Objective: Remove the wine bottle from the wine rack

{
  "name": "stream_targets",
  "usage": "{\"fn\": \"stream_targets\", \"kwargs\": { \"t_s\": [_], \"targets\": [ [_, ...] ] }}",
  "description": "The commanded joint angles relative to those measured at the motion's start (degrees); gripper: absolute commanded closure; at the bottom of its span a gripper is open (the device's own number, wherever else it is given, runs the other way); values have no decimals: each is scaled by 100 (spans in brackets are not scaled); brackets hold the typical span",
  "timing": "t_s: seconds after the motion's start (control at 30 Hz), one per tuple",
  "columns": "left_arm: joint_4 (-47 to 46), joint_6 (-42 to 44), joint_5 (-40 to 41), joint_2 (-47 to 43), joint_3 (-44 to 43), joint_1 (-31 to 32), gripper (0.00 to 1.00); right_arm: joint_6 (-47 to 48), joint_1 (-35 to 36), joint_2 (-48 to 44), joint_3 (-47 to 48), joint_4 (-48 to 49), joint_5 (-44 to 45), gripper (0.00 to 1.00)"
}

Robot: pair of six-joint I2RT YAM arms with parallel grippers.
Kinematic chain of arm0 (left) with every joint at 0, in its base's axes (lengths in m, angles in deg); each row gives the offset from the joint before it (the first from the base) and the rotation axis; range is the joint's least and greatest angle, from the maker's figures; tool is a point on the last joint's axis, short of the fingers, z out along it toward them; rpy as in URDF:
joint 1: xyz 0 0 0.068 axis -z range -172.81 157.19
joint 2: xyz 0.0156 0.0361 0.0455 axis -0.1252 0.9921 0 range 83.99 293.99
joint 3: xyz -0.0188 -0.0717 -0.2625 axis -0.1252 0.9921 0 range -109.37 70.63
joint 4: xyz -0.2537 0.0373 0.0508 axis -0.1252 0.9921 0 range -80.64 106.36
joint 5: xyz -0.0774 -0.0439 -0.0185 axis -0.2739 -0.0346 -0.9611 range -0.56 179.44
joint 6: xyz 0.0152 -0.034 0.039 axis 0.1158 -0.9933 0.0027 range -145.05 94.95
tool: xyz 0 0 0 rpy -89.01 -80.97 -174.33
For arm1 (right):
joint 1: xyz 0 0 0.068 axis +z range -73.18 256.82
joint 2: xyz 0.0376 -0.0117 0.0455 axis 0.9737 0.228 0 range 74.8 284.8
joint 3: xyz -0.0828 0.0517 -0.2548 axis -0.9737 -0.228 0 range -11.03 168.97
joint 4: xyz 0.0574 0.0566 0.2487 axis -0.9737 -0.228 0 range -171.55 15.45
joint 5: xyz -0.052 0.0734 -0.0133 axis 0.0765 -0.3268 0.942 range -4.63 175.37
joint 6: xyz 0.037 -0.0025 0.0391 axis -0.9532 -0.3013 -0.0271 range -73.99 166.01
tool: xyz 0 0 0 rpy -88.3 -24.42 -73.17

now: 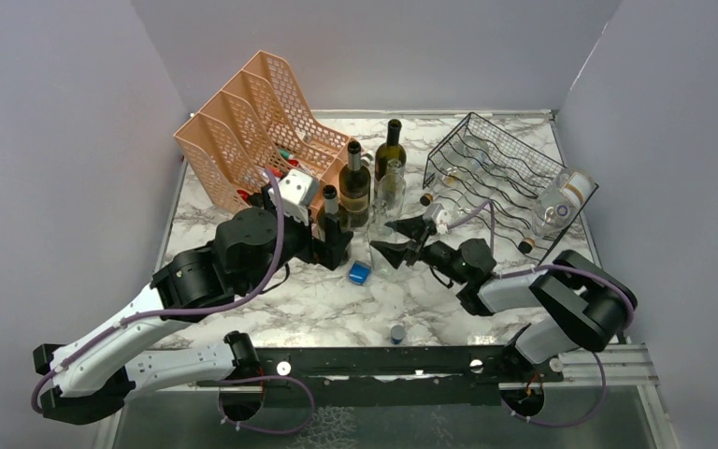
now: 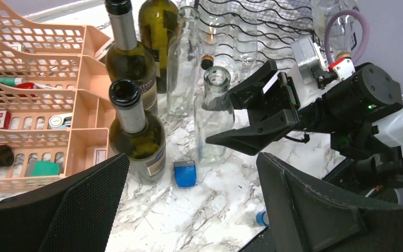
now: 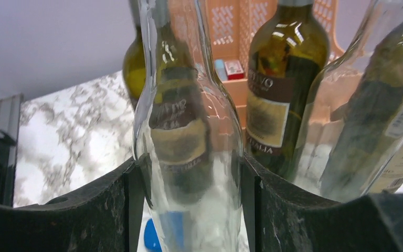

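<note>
The black wire wine rack (image 1: 500, 159) stands at the back right with bottles lying in it, among them a clear one (image 1: 561, 201) at its right end. A clear glass bottle (image 1: 380, 253) stands upright on the table left of the rack. My right gripper (image 1: 389, 239) is closed on its body, one finger on each side. In the right wrist view the bottle (image 3: 189, 157) fills the gap between the fingers (image 3: 99, 210). My left gripper (image 2: 189, 210) is open and empty, beside a dark green bottle (image 2: 136, 136).
Two more dark green bottles (image 1: 353, 182) (image 1: 391, 150) and a tall clear one (image 1: 391, 187) stand behind. A peach mesh organizer (image 1: 252, 122) is at the back left. A small blue item (image 1: 359, 273) and a blue-capped thing (image 1: 397, 332) lie on the marble.
</note>
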Motion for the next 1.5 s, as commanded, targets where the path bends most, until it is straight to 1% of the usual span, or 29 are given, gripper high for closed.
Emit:
{"fn": "stream_targets", "kwargs": {
  "t_s": [0.0,0.07,0.2,0.33,0.57,0.7,0.73,0.8,0.87,0.93,1.03,1.07,1.1,1.2,1.27,1.4,1.47],
  "targets": [
    [-86,-205,428,-249,172,3,1,-312,36,592,501,1804,602,63],
    [-87,-241,424,-299,216,3,1,-393,32,957,709,1999,667,63],
    [-87,-326,369,-394,278,3,1,-292,36,1382,1131,2151,594,64],
    [-72,-375,356,-503,341,3,1,-240,36,1780,1276,2495,778,64],
    [-67,-394,366,-607,412,3,1,-220,36,2153,1444,2533,721,65],
    [-60,-400,334,-623,415,2,1,-199,35,2174,1317,2543,775,63],
    [-56,-407,332,-627,420,3,1,-185,36,2136,1261,2541,777,60],
    [-62,-412,328,-637,435,3,1,-167,36,2074,1144,2536,782,44],
    [-69,-413,348,-634,467,3,1,-128,36,2032,1050,2540,786,32],
    [-69,-399,336,-615,479,3,1,-125,36,2008,994,2533,774,23],
    [-69,-394,301,-566,475,3,1,-167,36,1969,911,2528,834,14],
    [-67,-398,290,-550,472,3,1,-172,35,1938,872,2531,875,6],
    [-69,-402,281,-540,469,1,1,-177,36,1887,828,2529,895,0],
    [-69,-418,260,-495,450,-2,1,-168,36,1688,724,2441,912,0],
    [-76,-420,256,-462,441,3,1,-163,36,1468,687,2168,943,0],
    [-78,-407,236,-375,388,-2,1,-20,36,831,644,1088,877,0],
    [-73,-409,227,-345,347,3,1,137,36,368,574,293,756,0]
  ]
}}
